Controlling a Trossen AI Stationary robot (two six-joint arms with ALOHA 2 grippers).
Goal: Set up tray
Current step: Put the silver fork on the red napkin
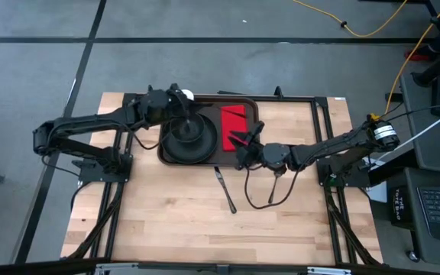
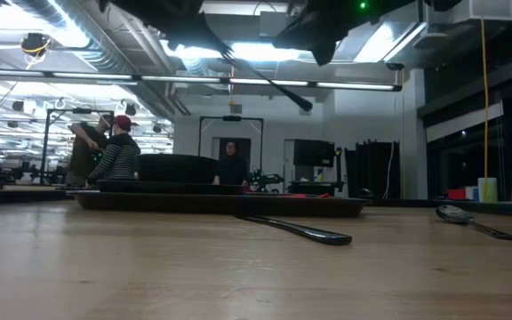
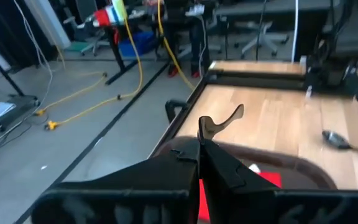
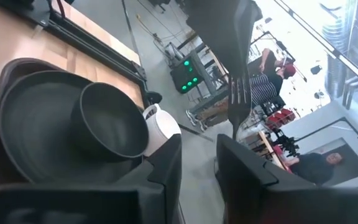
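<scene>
Two matte black, multi-jointed robot arms, the left arm [image 1: 90,126] and the right arm [image 1: 334,145], each mounted on a dark base; a black cable loops beneath the right arm, whose outer joint bears a silver-and-yellow cylindrical fitting [image 1: 383,134]

The dark brown rimmed tray [image 1: 209,159] lies flat at the table's far middle.

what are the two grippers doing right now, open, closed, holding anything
Left gripper: closed on the tined end of a dark fork, above the tray.
Right gripper: open, holding nothing; a fork sits just beyond its fingertips.
</scene>
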